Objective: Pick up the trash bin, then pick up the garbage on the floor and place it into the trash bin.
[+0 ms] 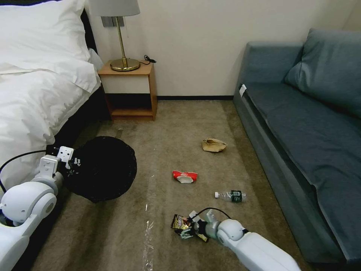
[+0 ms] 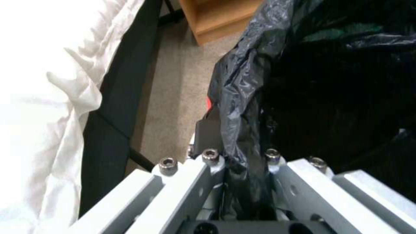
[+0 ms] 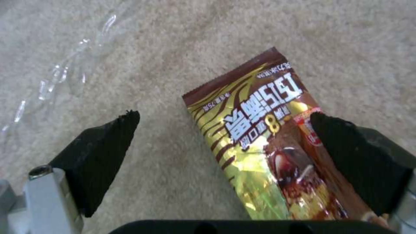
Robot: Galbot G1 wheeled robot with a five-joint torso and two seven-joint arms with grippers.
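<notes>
Carpet (image 1: 158, 150) bears four garbage (image 1: 214, 145) items; one trash bin (image 1: 103, 167) is held above it.

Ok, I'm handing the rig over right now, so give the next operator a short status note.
Left gripper: shut on the trash bin's bag-lined rim, by the bed.
Right gripper: open, low over the carpet, fingers either side of the snack wrapper, not yet closed.
On the floor: red-and-white packet, bottle, brown paper bag.
Done: bin gripped.
Left: all four items into the bin.
</notes>
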